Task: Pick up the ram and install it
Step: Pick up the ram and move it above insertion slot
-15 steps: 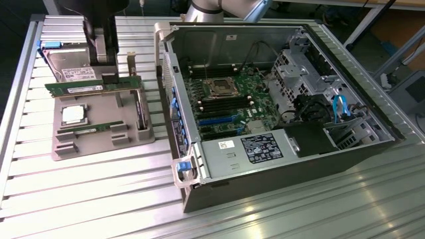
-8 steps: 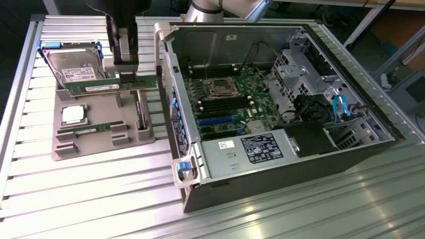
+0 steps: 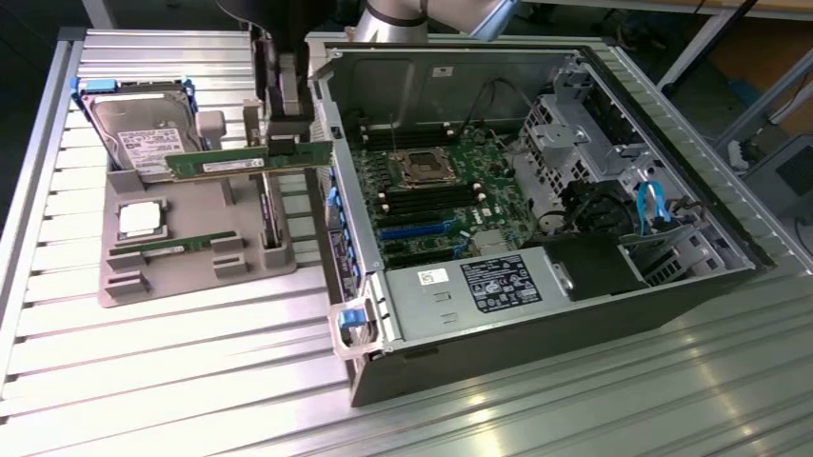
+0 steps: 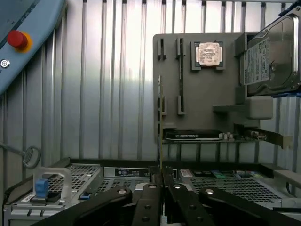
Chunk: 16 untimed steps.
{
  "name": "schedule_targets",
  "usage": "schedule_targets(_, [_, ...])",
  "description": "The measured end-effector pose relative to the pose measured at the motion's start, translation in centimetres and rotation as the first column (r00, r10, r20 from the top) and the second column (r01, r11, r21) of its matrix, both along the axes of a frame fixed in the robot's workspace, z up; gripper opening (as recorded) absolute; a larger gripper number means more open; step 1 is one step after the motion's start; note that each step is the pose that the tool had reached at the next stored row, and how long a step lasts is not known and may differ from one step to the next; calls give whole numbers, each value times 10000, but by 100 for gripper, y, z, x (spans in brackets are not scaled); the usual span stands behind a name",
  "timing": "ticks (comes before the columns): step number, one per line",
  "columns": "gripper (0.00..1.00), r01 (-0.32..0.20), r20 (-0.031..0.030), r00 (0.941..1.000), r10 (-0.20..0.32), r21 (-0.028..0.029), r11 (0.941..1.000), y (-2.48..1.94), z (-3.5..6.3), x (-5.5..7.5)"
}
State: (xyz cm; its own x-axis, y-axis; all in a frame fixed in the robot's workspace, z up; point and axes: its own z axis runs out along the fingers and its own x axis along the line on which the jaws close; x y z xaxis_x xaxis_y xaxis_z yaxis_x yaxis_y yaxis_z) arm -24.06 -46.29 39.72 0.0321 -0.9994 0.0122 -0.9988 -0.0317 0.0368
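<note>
Your gripper point(image 3: 287, 141) is pinching the ram point(image 3: 216, 164) between nearly closed fingers, with most of the stick jutting out to one side of the fingertips. You are holding it lifted over the gray tray point(image 3: 190, 281), with the open computer case point(image 3: 420, 305) just beside the hand.

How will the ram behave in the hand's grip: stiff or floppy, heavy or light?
Probably stiff: the ram juts straight from the hand without sagging. Likely light: the wrist view shows it very thin edge-on.

Ribbed aluminium tabletop point(image 3: 166, 381), bright glare; brownish floor point(image 3: 763, 57), perhaps wood, beyond.
</note>
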Motion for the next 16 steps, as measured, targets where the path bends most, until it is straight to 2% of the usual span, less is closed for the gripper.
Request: schedule_targets(16, [12, -16, -8, 10000, 16, 0, 10000, 0, 0, 455])
